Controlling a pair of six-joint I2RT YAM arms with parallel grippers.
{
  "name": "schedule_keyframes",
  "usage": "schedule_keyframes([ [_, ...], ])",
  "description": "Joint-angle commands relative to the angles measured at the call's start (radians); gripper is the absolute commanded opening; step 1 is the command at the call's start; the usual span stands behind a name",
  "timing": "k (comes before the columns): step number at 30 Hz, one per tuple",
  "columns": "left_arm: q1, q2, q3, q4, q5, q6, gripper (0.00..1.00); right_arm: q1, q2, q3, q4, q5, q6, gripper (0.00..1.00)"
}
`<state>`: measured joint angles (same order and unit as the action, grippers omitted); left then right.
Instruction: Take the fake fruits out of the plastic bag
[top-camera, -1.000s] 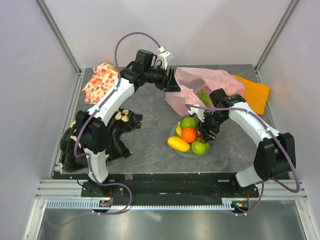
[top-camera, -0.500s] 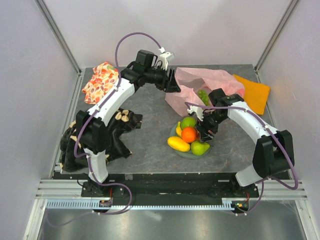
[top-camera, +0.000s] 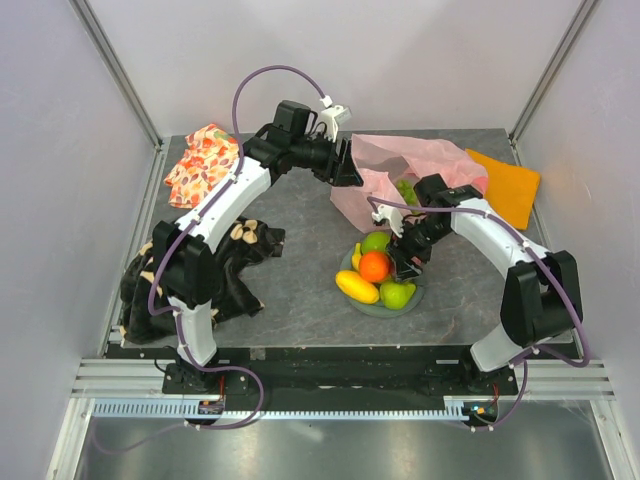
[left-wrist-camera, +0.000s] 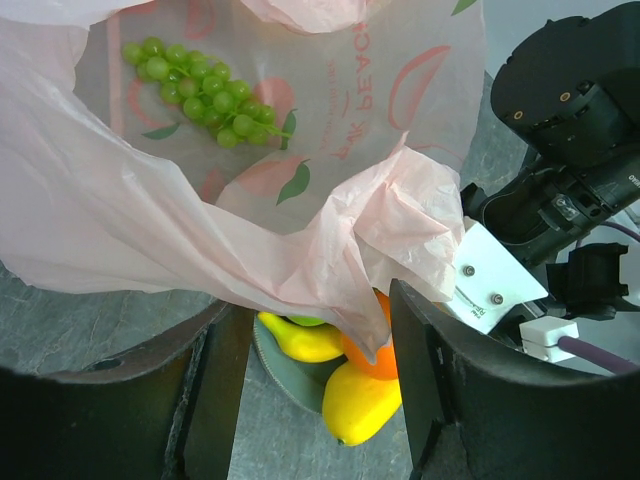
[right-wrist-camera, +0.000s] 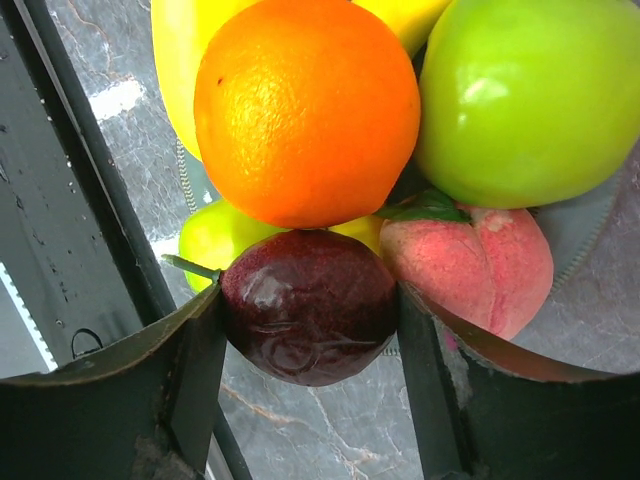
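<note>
My right gripper (right-wrist-camera: 308, 310) is opening around the dark purple plum (right-wrist-camera: 308, 305) at the plate's (top-camera: 366, 303) right side, against the piled fruit. On the plate lie an orange (top-camera: 375, 266), a green apple (top-camera: 377, 243), a yellow mango (top-camera: 357, 287), a green pear (top-camera: 398, 294), a banana (top-camera: 356, 258) and a pink peach (right-wrist-camera: 470, 260). The pink plastic bag (top-camera: 420, 160) lies behind the plate with green grapes (left-wrist-camera: 200, 90) inside. My left gripper (left-wrist-camera: 320, 390) is open at the bag's mouth, and a fold of its rim hangs between the fingers.
An orange cloth (top-camera: 505, 185) lies at the back right beside the bag. A floral fabric (top-camera: 200, 165) lies at the back left. A black patterned cloth (top-camera: 215, 270) is heaped at the left near my left arm's base.
My right gripper has moved a little left and back along the plate with the plum in it. The left arm has hardly moved.
</note>
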<state>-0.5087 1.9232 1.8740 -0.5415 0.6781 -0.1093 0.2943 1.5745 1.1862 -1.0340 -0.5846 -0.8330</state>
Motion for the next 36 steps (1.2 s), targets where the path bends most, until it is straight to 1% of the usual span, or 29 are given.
schedule_keyframes([
  [1, -0.008, -0.03, 0.014, 0.012, -0.012, 0.043, 0.64, -0.001, 0.016, 0.038, 0.025, -0.043, -0.005, 0.72],
  [4, -0.007, -0.029, 0.014, 0.011, -0.012, 0.043, 0.64, 0.0, 0.019, 0.038, 0.023, -0.04, -0.009, 0.76],
  [7, -0.007, -0.027, 0.016, 0.014, -0.009, 0.045, 0.64, -0.001, 0.012, 0.033, 0.022, -0.032, -0.009, 0.83],
  [8, -0.007, -0.027, 0.017, 0.012, -0.009, 0.045, 0.64, 0.0, 0.009, 0.033, 0.022, -0.027, -0.009, 0.87],
  [9, -0.007, -0.026, 0.017, 0.011, -0.009, 0.045, 0.64, 0.0, -0.002, 0.03, 0.02, -0.024, -0.009, 0.98],
  [21, -0.007, -0.01, 0.034, 0.012, 0.005, 0.04, 0.64, 0.0, -0.034, 0.024, 0.012, -0.003, 0.009, 0.98],
  [24, -0.007, -0.012, 0.033, 0.011, 0.006, 0.04, 0.64, -0.003, -0.044, 0.038, 0.011, 0.015, 0.024, 0.98],
  [26, -0.007, -0.013, 0.033, 0.012, 0.008, 0.04, 0.64, -0.006, -0.06, 0.053, 0.008, 0.054, 0.058, 0.98],
  [28, -0.007, -0.016, 0.033, 0.012, 0.005, 0.042, 0.64, -0.052, -0.105, 0.07, 0.011, 0.074, 0.084, 0.98],
  [29, -0.007, -0.016, 0.033, 0.011, 0.005, 0.042, 0.64, -0.117, -0.123, 0.073, 0.014, 0.086, 0.109, 0.98],
  [31, -0.007, -0.018, 0.034, 0.014, 0.005, 0.04, 0.65, -0.196, -0.174, 0.067, 0.006, 0.1, 0.109, 0.98],
  [32, -0.007, -0.018, 0.036, 0.009, 0.003, 0.04, 0.65, -0.271, -0.191, 0.059, -0.003, 0.127, 0.072, 0.98],
  [33, -0.007, -0.018, 0.037, 0.012, 0.001, 0.037, 0.66, -0.29, -0.227, 0.035, -0.006, 0.146, 0.04, 0.98],
  [35, -0.007, -0.016, 0.05, 0.018, 0.0, 0.028, 0.67, -0.4, -0.264, 0.003, 0.003, 0.202, -0.018, 0.98],
  [36, -0.007, -0.016, 0.056, 0.018, -0.006, 0.026, 0.68, -0.424, -0.263, -0.023, 0.014, 0.218, -0.05, 0.98],
])
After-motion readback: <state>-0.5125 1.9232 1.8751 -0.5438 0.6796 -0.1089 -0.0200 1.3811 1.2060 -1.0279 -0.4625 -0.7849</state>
